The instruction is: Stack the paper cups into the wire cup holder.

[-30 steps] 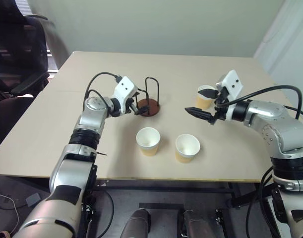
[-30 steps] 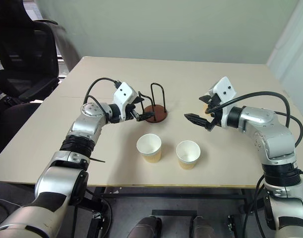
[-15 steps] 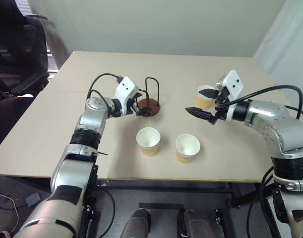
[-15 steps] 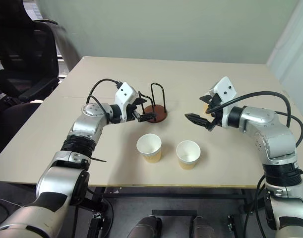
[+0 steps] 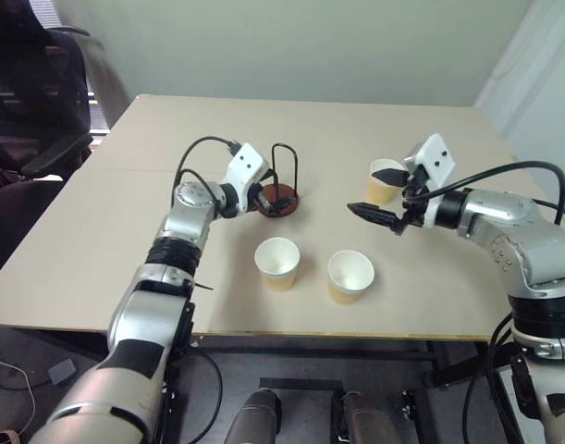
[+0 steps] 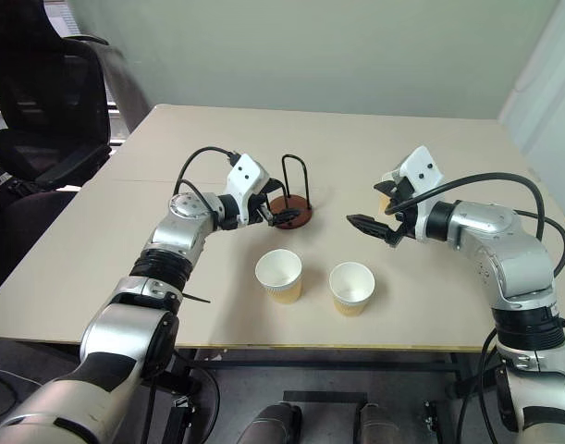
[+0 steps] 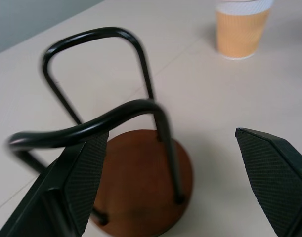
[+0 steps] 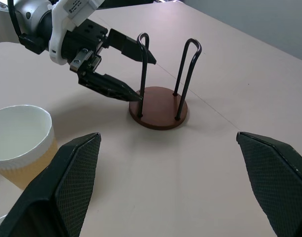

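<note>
While left claw [image 8: 122,69] straddles wire cup holder [image 5: 277,197] released, right claw [image 5: 386,216] released, office chair [image 5: 28,88] beside table [image 5: 97,231]

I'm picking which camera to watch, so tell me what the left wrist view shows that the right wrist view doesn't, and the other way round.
Left wrist view alone: the far paper cup standing upright by itself on the table, and the left pincer's own fingers spread wide around the nearer wire loop.

Right wrist view alone: the left pincer seen from outside, open at that loop, a near paper cup with its white inside, and the right pincer's spread fingers.

Both: the wire cup holder with its brown round base, empty, on the tan table.
</note>
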